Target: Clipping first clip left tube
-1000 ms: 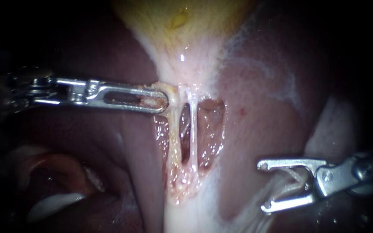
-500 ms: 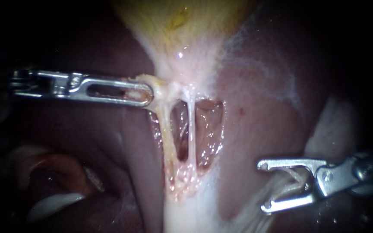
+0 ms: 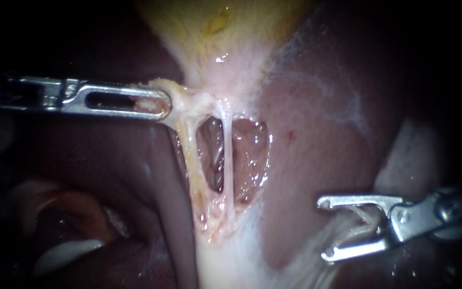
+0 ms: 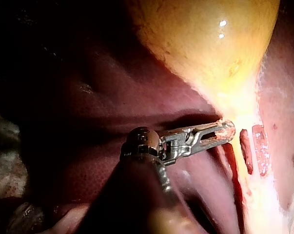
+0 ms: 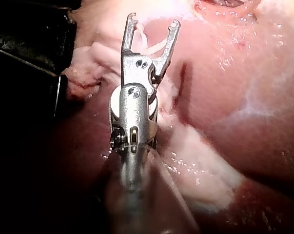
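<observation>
My left instrument [image 3: 159,104] comes in from the left, its slotted jaws shut on pale tissue at the base of the yellow gallbladder [image 3: 225,32], drawing it sideways. Below that grip two tubes stand taut over a dark window: the thicker, yellowish left tube [image 3: 188,144] and the thin white right tube [image 3: 226,155]. My right instrument [image 3: 324,230] sits low on the right, well away from both tubes, jaws wide open. A pale V-shaped piece shows in their gap; I cannot tell clip from tissue. The left wrist view shows the shut jaws [image 4: 225,131], the right wrist view the open ones [image 5: 153,19].
Dark red liver [image 3: 316,134] lies on both sides of the window. A broad white band of tissue [image 3: 231,257] runs down from where the tubes join. Pale folds [image 3: 70,251] lie in the lower left corner.
My left instrument has pulled back to the left with the tissue in its jaws, stretching the tubes and widening the window between them. My right instrument has stayed put.
</observation>
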Robot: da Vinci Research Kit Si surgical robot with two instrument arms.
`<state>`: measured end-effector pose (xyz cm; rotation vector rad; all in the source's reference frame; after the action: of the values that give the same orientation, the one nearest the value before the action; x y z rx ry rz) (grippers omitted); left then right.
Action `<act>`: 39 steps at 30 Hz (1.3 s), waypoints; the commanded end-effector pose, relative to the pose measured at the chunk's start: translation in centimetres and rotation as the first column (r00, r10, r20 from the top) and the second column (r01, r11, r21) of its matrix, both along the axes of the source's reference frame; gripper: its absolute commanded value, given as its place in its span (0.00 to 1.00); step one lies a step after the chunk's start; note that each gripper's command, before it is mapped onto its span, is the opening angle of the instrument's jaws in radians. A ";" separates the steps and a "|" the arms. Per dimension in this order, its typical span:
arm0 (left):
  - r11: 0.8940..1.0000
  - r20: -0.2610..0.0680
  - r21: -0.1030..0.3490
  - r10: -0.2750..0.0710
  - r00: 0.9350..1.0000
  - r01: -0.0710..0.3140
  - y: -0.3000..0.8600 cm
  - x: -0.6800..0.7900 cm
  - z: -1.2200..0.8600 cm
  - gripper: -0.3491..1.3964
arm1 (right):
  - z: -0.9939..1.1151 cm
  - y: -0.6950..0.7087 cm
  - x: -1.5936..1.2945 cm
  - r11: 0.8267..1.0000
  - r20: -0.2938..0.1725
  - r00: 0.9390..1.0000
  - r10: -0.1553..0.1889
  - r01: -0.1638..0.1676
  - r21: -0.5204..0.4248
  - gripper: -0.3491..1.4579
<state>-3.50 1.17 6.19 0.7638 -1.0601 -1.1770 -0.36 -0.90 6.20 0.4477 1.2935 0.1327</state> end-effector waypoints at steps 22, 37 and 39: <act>1.000 -0.001 -0.001 -0.002 1.000 0.002 -0.03 -0.01 -0.02 0.00 | 0.70 0.29 1.20 0.994 0.070 0.993 0.097 -0.100 0.037 0.47; 1.000 -0.002 -0.001 -0.003 1.000 0.003 -0.03 -0.02 -0.02 0.00 | 1.17 0.13 1.69 0.989 0.129 0.989 0.067 -0.084 0.125 0.46; 1.000 -0.002 -0.001 -0.002 1.000 0.002 -0.03 -0.02 -0.02 0.00 | 1.22 0.10 1.73 0.988 0.129 0.990 0.058 -0.076 0.137 0.46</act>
<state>-3.52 1.14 6.17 0.7608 -1.0606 -1.1789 1.39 -0.81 7.43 0.5125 1.1809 0.3046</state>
